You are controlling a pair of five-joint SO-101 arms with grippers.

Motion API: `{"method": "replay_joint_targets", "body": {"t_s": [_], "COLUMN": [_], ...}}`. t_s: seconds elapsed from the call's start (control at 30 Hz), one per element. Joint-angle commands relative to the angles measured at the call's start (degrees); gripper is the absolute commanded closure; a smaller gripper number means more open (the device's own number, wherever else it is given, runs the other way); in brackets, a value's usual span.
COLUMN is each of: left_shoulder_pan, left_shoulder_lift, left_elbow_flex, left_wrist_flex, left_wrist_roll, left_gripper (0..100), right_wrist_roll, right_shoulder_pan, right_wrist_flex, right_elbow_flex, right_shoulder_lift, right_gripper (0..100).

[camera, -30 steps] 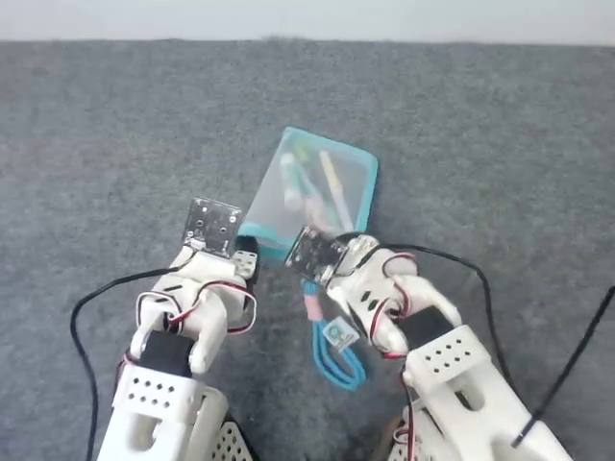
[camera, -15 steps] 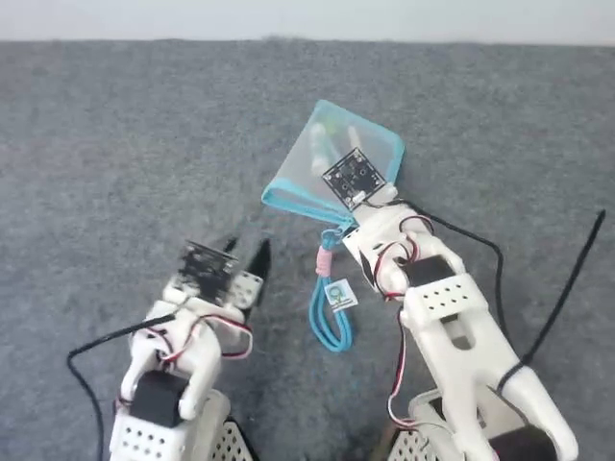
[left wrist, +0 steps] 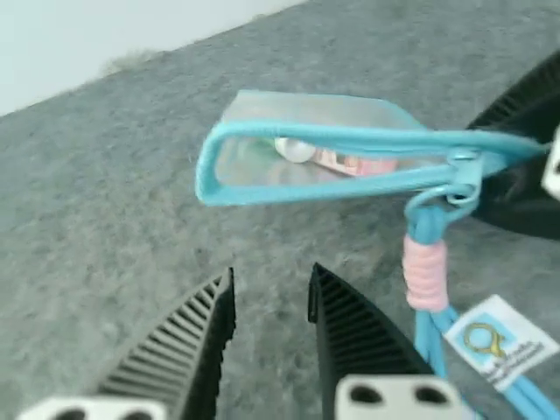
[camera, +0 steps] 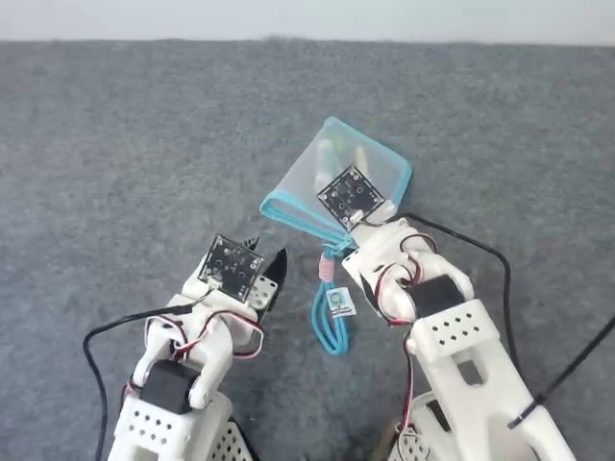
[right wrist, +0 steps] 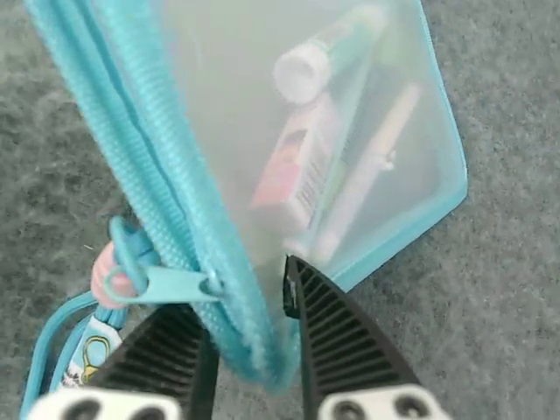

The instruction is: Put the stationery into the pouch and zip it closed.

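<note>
The left gripper (left wrist: 271, 278), jaws part-open and empty, sits near the translucent pouch with turquoise zip trim (camera: 336, 158). The right gripper (right wrist: 247, 296) pinches that pouch's corner beside the zip slider (right wrist: 175, 282). Probably light and floppy, it handles best by the stiffer trim.

Through the frosted pouch (right wrist: 376, 114), the pens (right wrist: 350, 192) beyond the jaws of the right gripper (right wrist: 249, 306) are blurred shapes. One jaw tip is hidden behind the zip edge. From above, a camera board (camera: 350, 192) covers that gripper. A blue cord (left wrist: 430, 325) beside the left gripper (left wrist: 272, 273) runs off frame.
</note>
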Motion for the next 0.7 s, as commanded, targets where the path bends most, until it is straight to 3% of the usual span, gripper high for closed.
{"method": "replay_joint_targets", "body": {"t_s": [0.0, 0.27, 0.67], "left_shoulder_pan": [-0.70, -0.79, -0.26], "left_shoulder_lift": [-0.97, -10.64, -9.05], "left_elbow_flex": [0.31, 5.23, 4.97], "left_wrist_flex": [-2.20, -2.46, -2.46], "left_wrist_roll": [-0.26, -0.26, -0.53], "left_gripper": [87, 87, 87], "right_wrist_roll": [-1.32, -1.32, -3.78], "right_shoulder_pan": [-0.66, -0.84, -0.66], "right_wrist_flex": [-0.48, -2.86, -2.24], "right_elbow_flex": [-0.35, 2.55, 2.02], "right_shoulder_lift": [-1.89, -2.33, -2.51], "right_gripper": [99.2, 99.2, 99.2]}}
